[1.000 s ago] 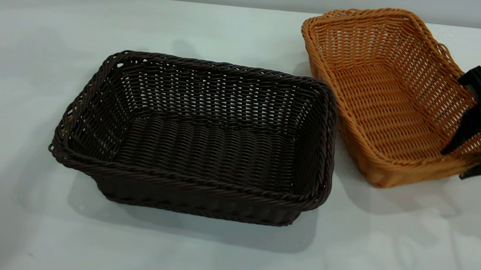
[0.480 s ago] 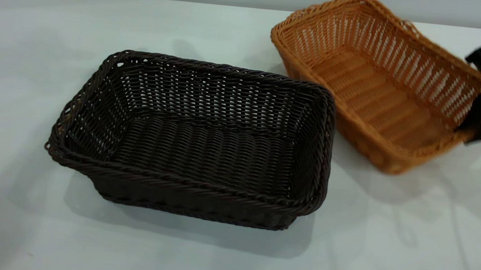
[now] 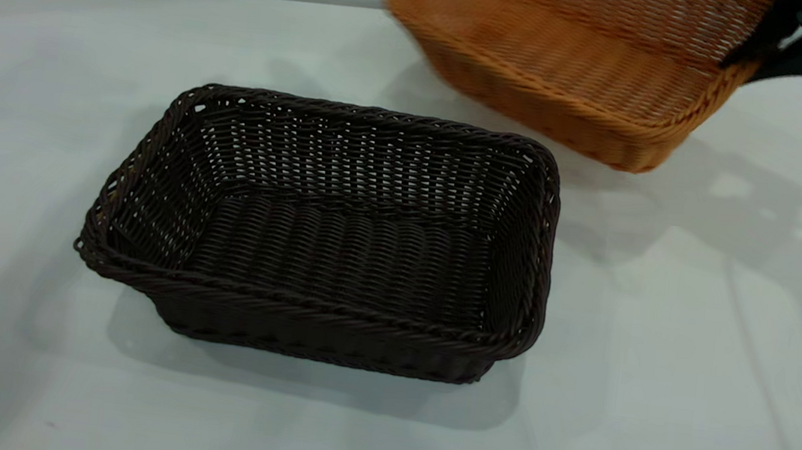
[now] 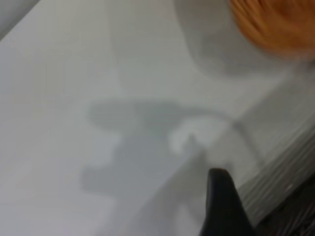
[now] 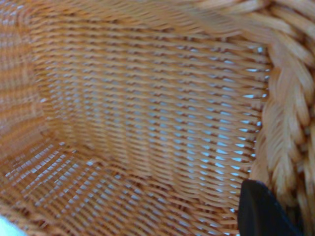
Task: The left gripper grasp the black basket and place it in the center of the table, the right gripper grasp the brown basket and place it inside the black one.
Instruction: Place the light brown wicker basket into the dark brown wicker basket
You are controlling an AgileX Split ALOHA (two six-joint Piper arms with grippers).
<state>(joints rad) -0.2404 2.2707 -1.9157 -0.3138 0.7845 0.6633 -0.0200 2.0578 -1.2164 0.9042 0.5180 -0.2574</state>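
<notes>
Orange-brown basket [image 3: 578, 64] airborne, right gripper [image 3: 756, 58] fingers clamping rim

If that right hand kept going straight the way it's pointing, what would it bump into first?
The right hand is shut on the orange-brown basket, lifted off the table; it points leftward into the basket, so probably only that wicker.

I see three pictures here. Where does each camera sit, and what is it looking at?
Exterior view: outside the rig, looking down on the white table, the dark woven black basket, the lifted orange-brown wicker basket and the right gripper.
Left wrist view: faces the table; one dark fingertip of the left gripper shows.
Right wrist view: looks into the orange-brown basket; one finger shows.
All three share the orange-brown basket.
</notes>
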